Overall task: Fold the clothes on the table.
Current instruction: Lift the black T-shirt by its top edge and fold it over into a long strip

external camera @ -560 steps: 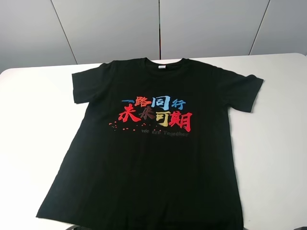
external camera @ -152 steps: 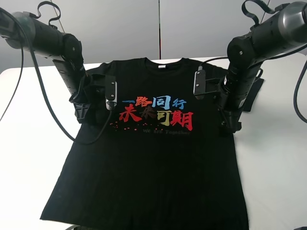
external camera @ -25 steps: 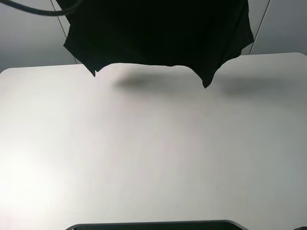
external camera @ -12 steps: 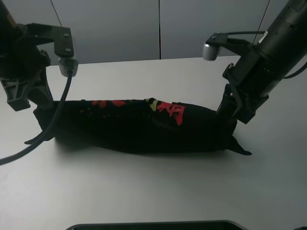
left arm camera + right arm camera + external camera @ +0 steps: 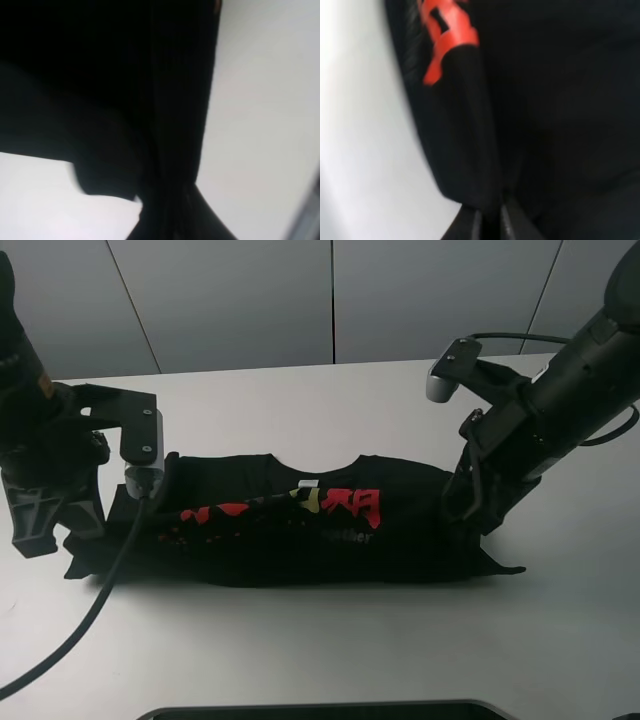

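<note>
Evidently the black short-sleeved T-shirt [image 5: 300, 545] with its bright printed characters [image 5: 340, 505] lies as a long doubled band across the middle of the large white smooth-topped table [image 5: 300, 650], its small white neck label [image 5: 307, 483] showing at the far edge. The left gripper [image 5: 80, 538] stands at one end of the band and the right gripper [image 5: 468, 520] at the other. In the right wrist view the fingers [image 5: 469, 226] are drawn narrow with a ridge of black cloth nipped between them. The left wrist view is dark and blurred, but there too the cloth gathers into a ridge running in between the tips, so they seem closed on it. The step in hand looks like laying this first fold down, and it is best done by keeping both ends level and the cloth lightly taut between the arms. Both ends should come down flat before the fingers part, so no slack bunches in the middle. A loose corner trails out near the right gripper and another by the left; they will likely need tucking in before the next fold.
</note>
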Controlling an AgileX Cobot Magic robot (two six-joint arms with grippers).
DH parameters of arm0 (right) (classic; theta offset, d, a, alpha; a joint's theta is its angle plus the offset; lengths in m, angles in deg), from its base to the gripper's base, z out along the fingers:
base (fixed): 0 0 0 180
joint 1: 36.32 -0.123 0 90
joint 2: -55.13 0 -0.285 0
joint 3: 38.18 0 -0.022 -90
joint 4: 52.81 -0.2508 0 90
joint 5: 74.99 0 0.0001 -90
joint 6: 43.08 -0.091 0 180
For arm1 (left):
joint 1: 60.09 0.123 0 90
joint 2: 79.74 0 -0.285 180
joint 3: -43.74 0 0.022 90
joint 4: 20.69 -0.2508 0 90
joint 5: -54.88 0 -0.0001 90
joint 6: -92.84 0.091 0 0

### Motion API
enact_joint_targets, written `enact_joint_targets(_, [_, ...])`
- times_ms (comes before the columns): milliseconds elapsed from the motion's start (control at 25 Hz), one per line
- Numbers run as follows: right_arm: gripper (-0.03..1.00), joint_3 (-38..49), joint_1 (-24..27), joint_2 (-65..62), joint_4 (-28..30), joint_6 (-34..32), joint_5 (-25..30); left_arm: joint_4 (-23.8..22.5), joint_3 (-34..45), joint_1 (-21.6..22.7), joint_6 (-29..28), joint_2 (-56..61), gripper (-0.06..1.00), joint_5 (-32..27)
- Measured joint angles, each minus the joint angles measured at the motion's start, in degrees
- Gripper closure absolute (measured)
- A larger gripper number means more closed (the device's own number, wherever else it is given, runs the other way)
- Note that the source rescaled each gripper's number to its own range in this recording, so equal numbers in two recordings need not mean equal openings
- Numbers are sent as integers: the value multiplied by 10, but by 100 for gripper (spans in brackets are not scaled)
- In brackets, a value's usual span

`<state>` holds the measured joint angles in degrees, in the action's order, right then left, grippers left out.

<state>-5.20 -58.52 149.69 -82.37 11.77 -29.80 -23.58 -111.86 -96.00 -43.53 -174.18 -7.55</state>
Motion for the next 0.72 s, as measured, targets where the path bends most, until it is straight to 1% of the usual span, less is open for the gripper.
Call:
enact_joint_targets(80, [97, -6, 0, 0, 10, 1, -51, -28, 0, 0, 0, -1, 94, 50])
enact_joint_targets(200, [97, -8, 0, 0, 42, 2, -123, -71, 0, 0, -5, -17, 94, 105])
enact_joint_targets(360, [97, -10, 0, 20, 65, 3, -198, -129, 0, 0, -53, -63, 94, 181])
enact_joint_targets(560, [97, -10, 0, 100, 75, 29, -300, -166, 0, 0, -80, -113, 94, 236])
enact_joint_targets(640, [97, -10, 0, 130, 75, 34, -339, -193, 0, 0, -101, -125, 94, 267])
enact_joint_targets(720, [97, -10, 0, 155, 75, 35, -365, -232, 0, 0, -122, -132, 94, 290])
